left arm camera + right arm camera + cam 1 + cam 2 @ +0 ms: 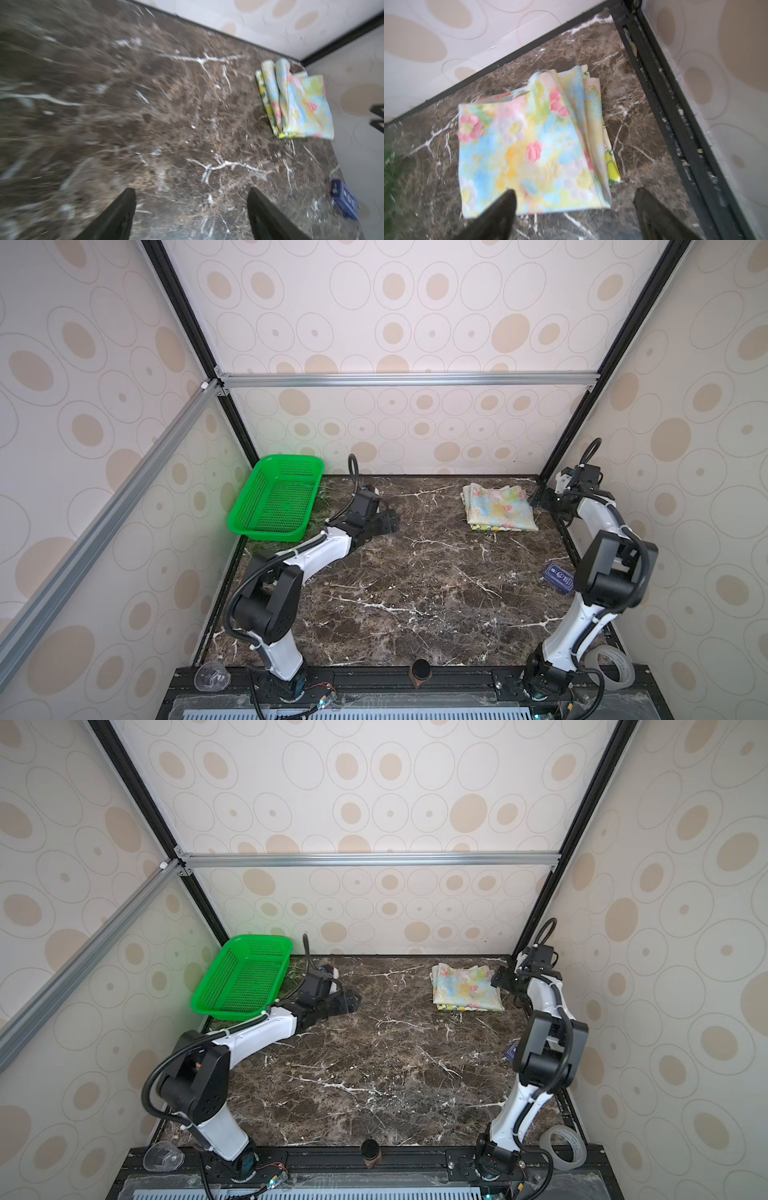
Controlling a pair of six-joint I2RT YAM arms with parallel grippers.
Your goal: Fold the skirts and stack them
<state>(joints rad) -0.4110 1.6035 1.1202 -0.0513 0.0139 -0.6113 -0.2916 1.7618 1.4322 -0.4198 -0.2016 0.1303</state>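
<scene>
Right wrist view, nearest first: the right gripper hangs with its black fingers spread and empty just at the edge of the folded pastel blue-yellow skirt with pink flowers, which lies on the folded cream skirt with yellow lemons — only a strip of that one shows. In both top views the pile sits at the far right of the dark brown marble-patterned tabletop, well apart from the left gripper, its fingers likewise spread on nothing. Both skirts look folded and stacked, so the task seems all but done — next, the arms need only draw clear without snagging cloth.
</scene>
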